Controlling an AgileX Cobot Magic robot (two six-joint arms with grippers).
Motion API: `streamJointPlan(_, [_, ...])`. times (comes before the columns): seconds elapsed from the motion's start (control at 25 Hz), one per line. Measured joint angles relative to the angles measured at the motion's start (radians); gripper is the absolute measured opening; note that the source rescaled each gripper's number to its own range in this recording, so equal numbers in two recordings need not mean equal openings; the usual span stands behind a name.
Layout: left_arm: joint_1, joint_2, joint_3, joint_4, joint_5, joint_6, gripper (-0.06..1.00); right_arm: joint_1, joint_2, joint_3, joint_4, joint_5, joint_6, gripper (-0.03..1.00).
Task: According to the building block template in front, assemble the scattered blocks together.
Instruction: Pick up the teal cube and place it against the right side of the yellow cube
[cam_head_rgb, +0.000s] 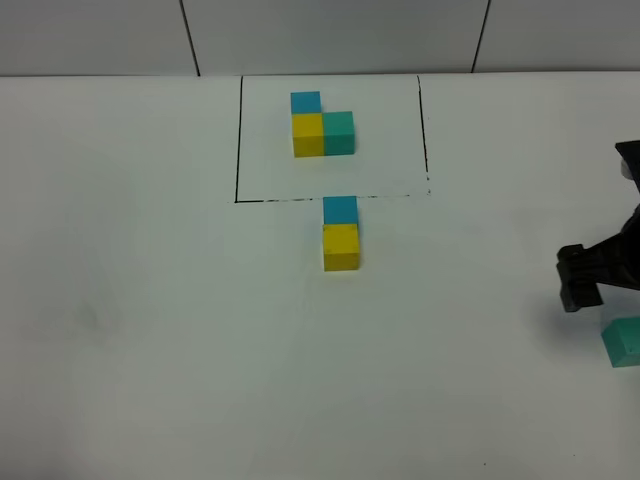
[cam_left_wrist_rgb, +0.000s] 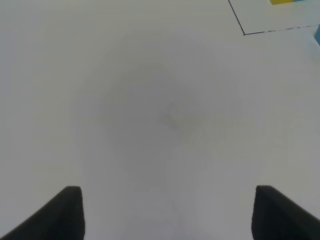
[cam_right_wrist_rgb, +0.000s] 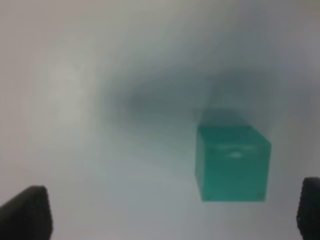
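Note:
The template (cam_head_rgb: 322, 124) of a blue, a yellow and a green block stands inside a black-outlined rectangle (cam_head_rgb: 237, 140) at the back. Just in front of it a blue block (cam_head_rgb: 340, 209) sits joined to a yellow block (cam_head_rgb: 341, 246). A loose green block (cam_head_rgb: 622, 342) lies at the far right edge. My right gripper (cam_head_rgb: 582, 280) hovers just beside and above it. In the right wrist view the green block (cam_right_wrist_rgb: 232, 162) lies between the open fingertips (cam_right_wrist_rgb: 25, 212), toward one side, not held. My left gripper (cam_left_wrist_rgb: 167, 215) is open and empty over bare table.
The white table (cam_head_rgb: 150, 330) carries only these blocks. The corner of the outlined rectangle (cam_left_wrist_rgb: 244, 33) shows at the edge of the left wrist view. A wall runs behind the table.

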Motion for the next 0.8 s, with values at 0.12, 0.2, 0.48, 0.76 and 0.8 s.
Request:
streamJointPlan(0.12, [0.0,0.0,0.0,0.0,0.0,0.0,0.58,-0.065,0.0,0.03,0.033,-0.027,-0.102,1.0])
streamJointPlan(0.2, [0.0,0.0,0.0,0.0,0.0,0.0,0.58,-0.1,0.0,0.051,0.061,-0.058,-0.169,1.0])
streamJointPlan(0.48, [0.0,0.0,0.0,0.0,0.0,0.0,0.58,-0.177,0.0,0.125,0.111,-0.172,-0.319,1.0])
streamJointPlan(0.76, [0.0,0.0,0.0,0.0,0.0,0.0,0.58,-0.225,0.032,0.157,0.117,-0.223,-0.357,1.0])
streamJointPlan(0.8, [0.0,0.0,0.0,0.0,0.0,0.0,0.58,-0.23,0.046,0.159,0.12,-0.223,-0.357,1.0])
